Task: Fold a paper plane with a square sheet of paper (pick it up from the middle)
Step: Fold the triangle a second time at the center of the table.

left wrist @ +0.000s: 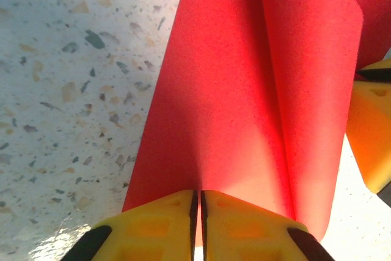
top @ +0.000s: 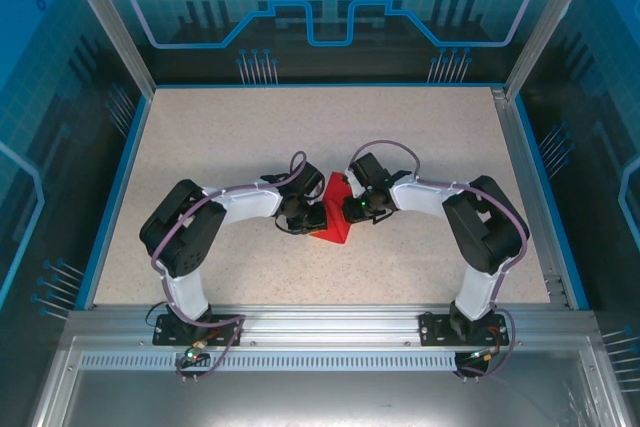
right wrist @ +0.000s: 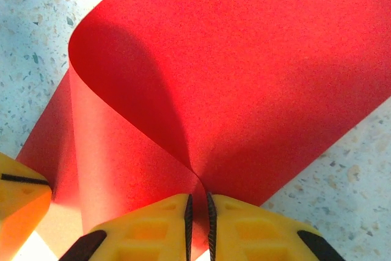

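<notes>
Red square sheet of paper (top: pixel 336 215): bright and plain, near the middle of the table, between my two grippers and curled up instead of lying flat.
My left gripper (left wrist: pixel 198 198): yellow fingertips pressed together with only a thin slit between them. The paper lies under that slit, so I am not clamped on it.
My right gripper (right wrist: pixel 197 201): the same, with the pads almost meeting but the paper pinched where its curve dips into the gap.
Paper from my left wrist: two long rolled lobes rising away from my fingers, a shadowed valley between them and a rounded fold on the right.
Paper from my right wrist: a broad red face going up and to the right, its left part bending over in a soft loop.
Opposite fingers: a yellow finger of my right gripper sits at the right edge of the left wrist view, beside the paper. One of my left sits at the lower left of the right wrist view.
Arms from above: both bent inward, wrists facing each other across the sheet.
Table (top: pixel 250 137): speckled beige with blue edging. I cannot tell whether the paper's lower edge touches it.
</notes>
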Robot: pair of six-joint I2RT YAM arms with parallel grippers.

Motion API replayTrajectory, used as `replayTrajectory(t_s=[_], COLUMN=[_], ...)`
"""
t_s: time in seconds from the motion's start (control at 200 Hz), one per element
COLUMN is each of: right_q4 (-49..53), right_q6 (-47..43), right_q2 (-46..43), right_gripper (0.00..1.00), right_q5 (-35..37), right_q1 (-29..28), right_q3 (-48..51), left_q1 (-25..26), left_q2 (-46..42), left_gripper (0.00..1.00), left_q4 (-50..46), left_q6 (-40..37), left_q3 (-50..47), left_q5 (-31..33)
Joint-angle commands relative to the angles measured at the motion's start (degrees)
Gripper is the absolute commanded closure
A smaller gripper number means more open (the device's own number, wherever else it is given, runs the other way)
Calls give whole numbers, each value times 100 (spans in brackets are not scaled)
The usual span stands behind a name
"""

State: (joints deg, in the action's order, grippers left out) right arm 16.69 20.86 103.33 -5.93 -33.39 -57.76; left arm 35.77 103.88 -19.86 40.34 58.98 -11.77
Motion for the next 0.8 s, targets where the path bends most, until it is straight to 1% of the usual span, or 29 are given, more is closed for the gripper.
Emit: replayTrajectory(t_s=[0.0, 0.205, 0.28, 0.425, 0.51, 0.665, 0.79], right_q4=[211, 221, 232, 212, 178, 169, 168], right_q6=[-115, -127, -127, -113, -102, -82, -82], right_q2=[161, 189, 193, 221, 222, 239, 240], right_gripper=[83, 83, 83, 83, 83, 83, 83], right_q5=[123, 153, 163, 161, 137, 153, 145], right_q1=[-89, -89, -87, -89, -89, -89, -89], right_q3=[-54, -61, -53, -42, -13, 8, 0], left_q1=[-61, -218, -334, -561, -590, -601, -600], left_q2=[-373, -736, -820, -718, -598, -347, -155], left_gripper=[86, 86, 86, 88, 89, 88, 88], left_q4=[-118, 146, 495, 1606, 2106, 2504, 2452], left_q6=[-61, 92, 247, 789, 1047, 1241, 1227], left_q3=[-88, -256, -433, -692, -707, -575, -467], left_q5=[98, -92, -423, -1277, -1525, -1720, -1746])
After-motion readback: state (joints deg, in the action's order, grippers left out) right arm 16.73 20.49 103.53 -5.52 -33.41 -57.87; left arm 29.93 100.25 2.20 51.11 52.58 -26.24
